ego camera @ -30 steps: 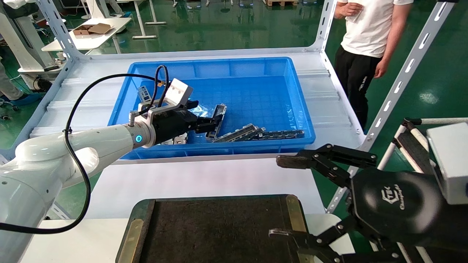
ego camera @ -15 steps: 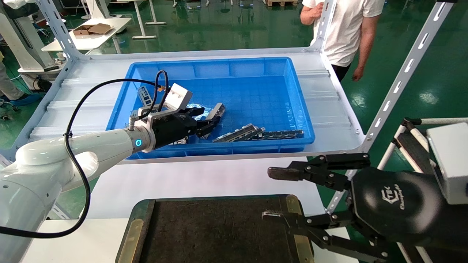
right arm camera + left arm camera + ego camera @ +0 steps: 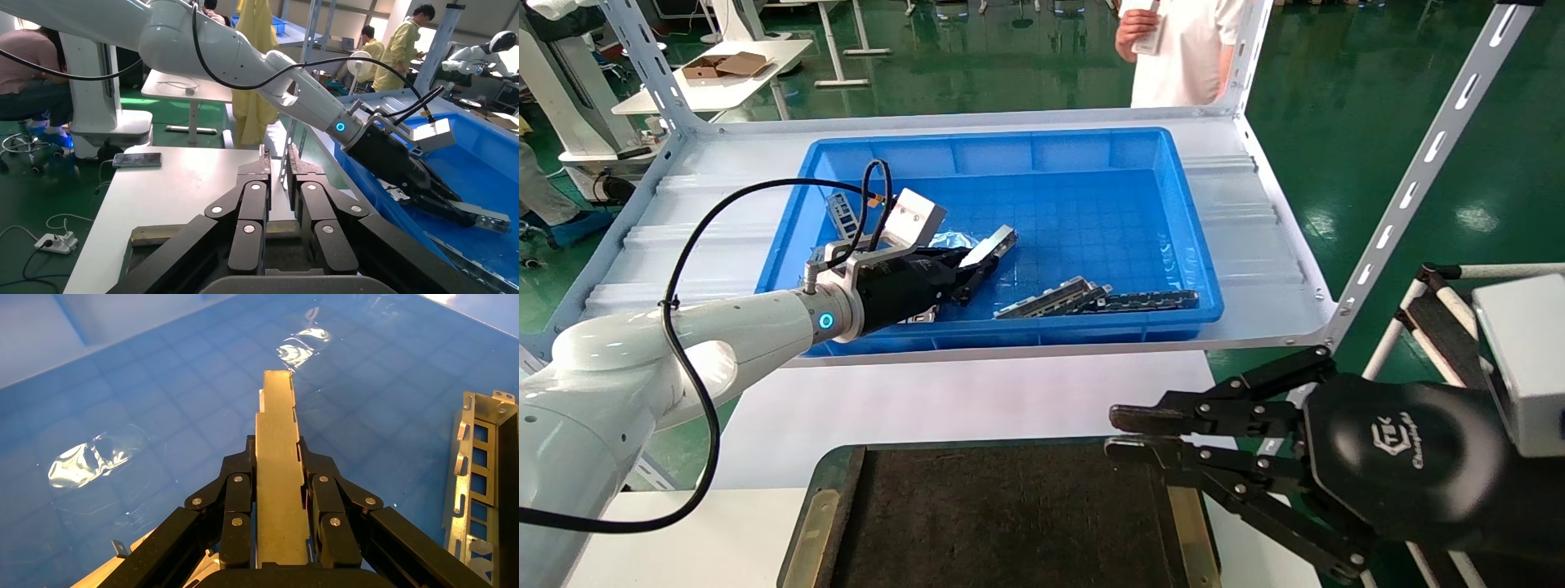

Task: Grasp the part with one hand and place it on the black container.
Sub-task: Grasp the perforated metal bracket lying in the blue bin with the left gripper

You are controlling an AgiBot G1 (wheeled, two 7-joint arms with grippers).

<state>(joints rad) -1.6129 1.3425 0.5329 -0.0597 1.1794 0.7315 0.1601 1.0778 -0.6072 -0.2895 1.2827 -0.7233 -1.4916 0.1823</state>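
Observation:
My left gripper is inside the blue bin, shut on the part, a slim silver-grey metal bar. It holds the part at the bin floor, far end tilted slightly down. In the left wrist view the part runs straight out between the closed fingers. The black container lies at the near table edge, its dark floor bare. My right gripper hangs over the container's right brass strip, shut and empty; it also shows in the right wrist view.
The blue bin on the white shelf holds more silver channel bars, a dark perforated strip and a multi-cell plate. Slotted shelf uprights stand at the right. A person stands behind the shelf.
My left gripper has closed on the part. My right gripper's fingers have closed from wide open. The person has walked left.

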